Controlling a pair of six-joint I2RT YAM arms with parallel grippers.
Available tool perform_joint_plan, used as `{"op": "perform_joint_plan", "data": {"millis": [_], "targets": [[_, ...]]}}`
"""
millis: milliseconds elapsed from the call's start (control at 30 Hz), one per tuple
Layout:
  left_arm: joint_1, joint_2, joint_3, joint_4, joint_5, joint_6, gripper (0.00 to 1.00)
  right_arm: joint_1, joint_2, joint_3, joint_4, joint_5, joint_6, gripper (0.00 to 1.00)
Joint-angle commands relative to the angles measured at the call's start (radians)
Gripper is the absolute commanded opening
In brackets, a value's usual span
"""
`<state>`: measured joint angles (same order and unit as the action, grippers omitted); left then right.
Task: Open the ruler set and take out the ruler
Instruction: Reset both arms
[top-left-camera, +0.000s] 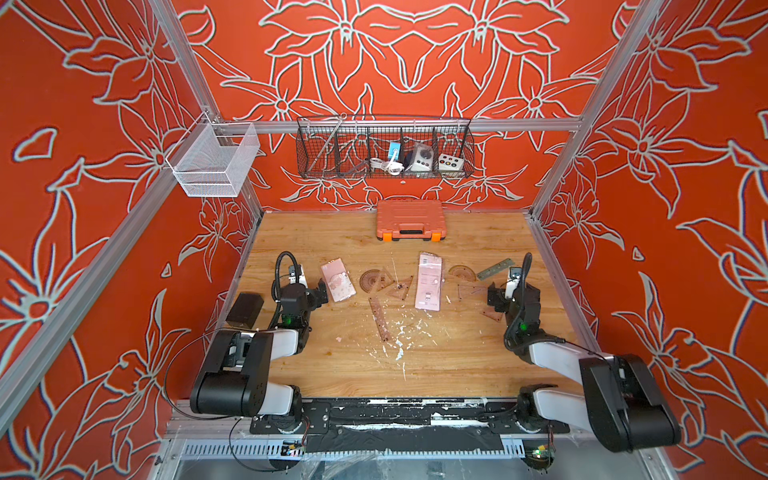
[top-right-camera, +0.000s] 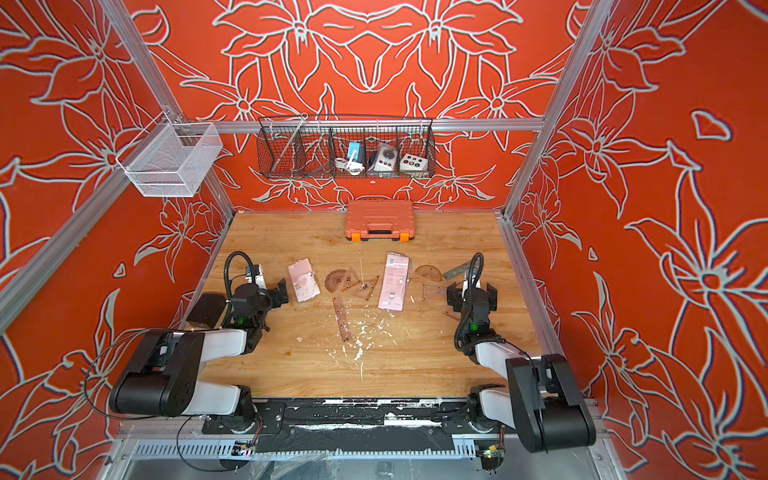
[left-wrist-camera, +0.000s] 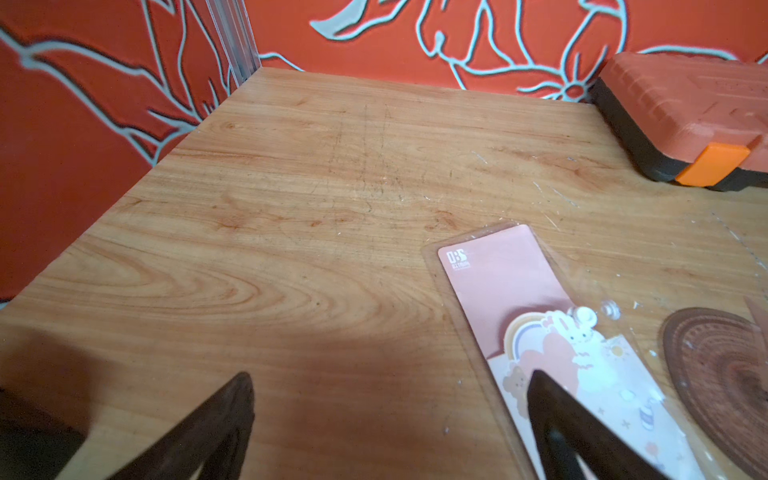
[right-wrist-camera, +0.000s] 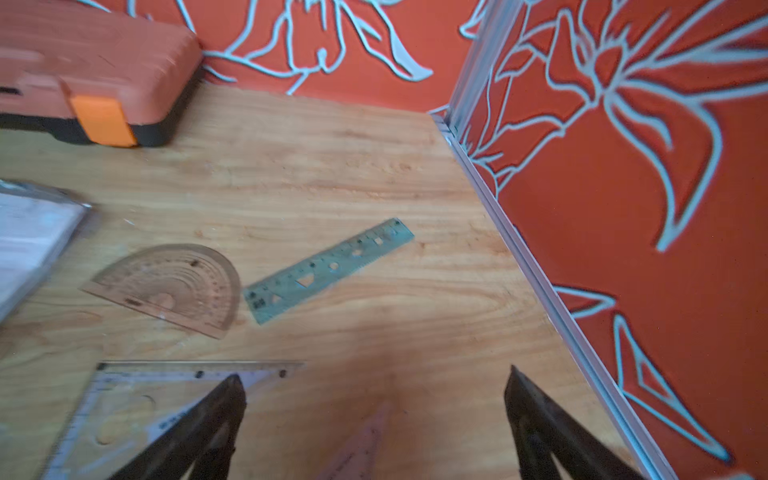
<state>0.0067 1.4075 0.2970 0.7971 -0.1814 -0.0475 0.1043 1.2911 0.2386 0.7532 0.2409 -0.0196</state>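
Observation:
A pink ruler set packet (top-left-camera: 338, 279) with a cartoon print lies flat at the left of the wooden table. My left gripper (top-left-camera: 322, 291) is open just beside its near edge, and in the left wrist view one fingertip (left-wrist-camera: 552, 399) overlaps the packet (left-wrist-camera: 519, 299). A longer pink packet (top-left-camera: 429, 281) lies mid-table. Loose on the table are a brown straight ruler (top-left-camera: 380, 318), a grey-green ruler (right-wrist-camera: 328, 270), protractors (right-wrist-camera: 174, 286) and set squares (right-wrist-camera: 124, 407). My right gripper (right-wrist-camera: 374, 372) hangs open and empty over the right-hand set squares (top-left-camera: 469, 291).
An orange tool case (top-left-camera: 410, 219) sits shut against the back wall. A black box (top-left-camera: 245, 309) stands by the left wall behind my left arm. A black wire basket (top-left-camera: 384, 149) and a white mesh basket (top-left-camera: 216, 160) hang above. White flecks (top-left-camera: 399, 336) litter the mid-table.

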Motion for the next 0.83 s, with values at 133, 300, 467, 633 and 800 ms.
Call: {"op": "perform_joint_plan", "data": {"millis": [133,300,467,633,800], "targets": [[0.002,-0.003,-0.001,0.000,-0.003,-0.003,1.00,-0.003,0.110,-0.068,0.328,0.001,-0.006,0.98],[0.001,-0.003,0.002,-0.005,-0.003,-0.003,1.00,-0.034,0.136,0.067,0.098,0.051,0.052,0.98],[0.002,-0.002,0.002,-0.005,-0.003,-0.003,1.00,-0.022,0.129,0.063,0.102,0.049,0.034,0.98],[0.002,0.001,0.006,-0.009,-0.003,-0.005,1.00,-0.022,0.135,0.059,0.119,0.051,0.033,0.98],[0.005,-0.001,0.004,-0.009,0.000,-0.005,1.00,-0.020,0.135,0.060,0.119,0.052,0.031,0.98]]}}
